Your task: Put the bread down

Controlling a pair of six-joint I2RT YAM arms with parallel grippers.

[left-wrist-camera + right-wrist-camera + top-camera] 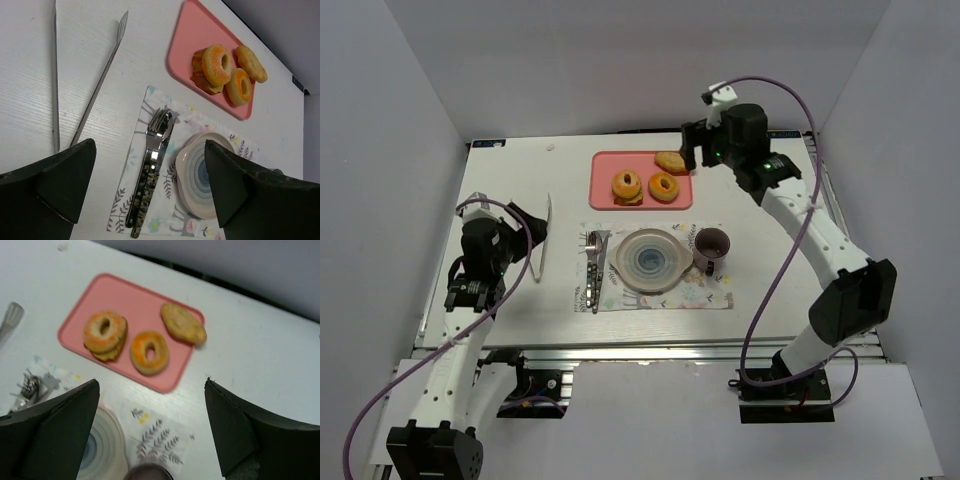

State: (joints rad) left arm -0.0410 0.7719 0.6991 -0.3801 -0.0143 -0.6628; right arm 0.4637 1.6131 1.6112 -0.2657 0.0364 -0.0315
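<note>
Bread (149, 352), the flat golden ring, lies in the pink tray (135, 297) toward its near right corner. A thicker layered ring (105, 332) lies beside it and an oval bun (183, 323) sits in the far right corner. The tray sits by the counter's (520, 165) far edge. Only the top view shows the whole purple cup (712, 245), beside the plate (650, 262) on the placemat (710, 295). The left wrist view shows the cutlery (152, 165) clearly, with tongs (99, 82) on the bare counter. The left claw (150, 187) and right claw (150, 435) both gape wide, holding nothing.
</note>
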